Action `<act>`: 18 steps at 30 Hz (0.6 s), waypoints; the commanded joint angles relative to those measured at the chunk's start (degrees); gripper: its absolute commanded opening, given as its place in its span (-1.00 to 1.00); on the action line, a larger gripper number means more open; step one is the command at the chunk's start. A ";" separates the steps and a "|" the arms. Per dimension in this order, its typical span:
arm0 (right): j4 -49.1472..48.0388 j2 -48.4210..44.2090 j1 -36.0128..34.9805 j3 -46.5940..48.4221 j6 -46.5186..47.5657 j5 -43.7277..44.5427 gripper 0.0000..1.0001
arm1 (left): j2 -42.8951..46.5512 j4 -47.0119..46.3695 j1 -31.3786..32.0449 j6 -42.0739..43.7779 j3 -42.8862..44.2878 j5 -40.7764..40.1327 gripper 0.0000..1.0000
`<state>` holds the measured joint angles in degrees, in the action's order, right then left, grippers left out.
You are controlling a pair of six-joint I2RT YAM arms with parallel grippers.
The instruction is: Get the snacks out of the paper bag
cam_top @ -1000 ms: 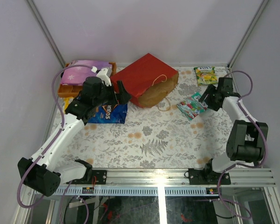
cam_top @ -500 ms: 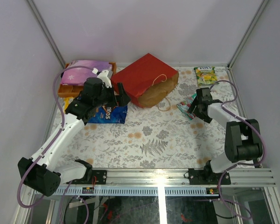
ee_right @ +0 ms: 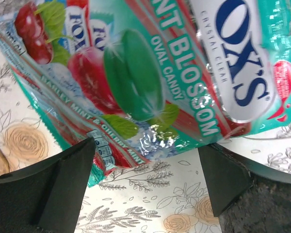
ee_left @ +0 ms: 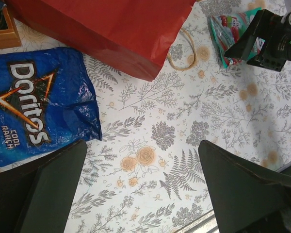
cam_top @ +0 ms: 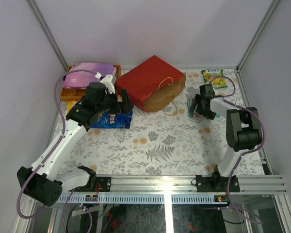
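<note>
The right gripper (ee_right: 145, 143), fingers spread wide and holding nothing, hovers over the Fox's mint-cherry candy packet (ee_right: 150, 73) lying right of the red paper bag (cam_top: 148, 82), while the left gripper (ee_left: 141, 145), equally wide and empty, hangs beside the blue Doritos bag (ee_left: 34, 107) lying just left of that bag.

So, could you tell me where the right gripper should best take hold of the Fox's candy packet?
Probably its thin edge, pinched from above: the candy packet is tilted, with its far part raised, and that edge sits between the fingers of the open right gripper.
</note>
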<state>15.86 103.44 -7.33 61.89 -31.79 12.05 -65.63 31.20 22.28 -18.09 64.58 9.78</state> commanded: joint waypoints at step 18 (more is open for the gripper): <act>22.53 4.51 -0.14 17.34 28.89 14.62 0.98 | -1.21 1.67 -0.31 2.71 1.45 1.29 0.99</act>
<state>34.26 113.23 -7.51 79.31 -5.39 15.73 -66.28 32.97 22.28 -16.56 64.58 10.09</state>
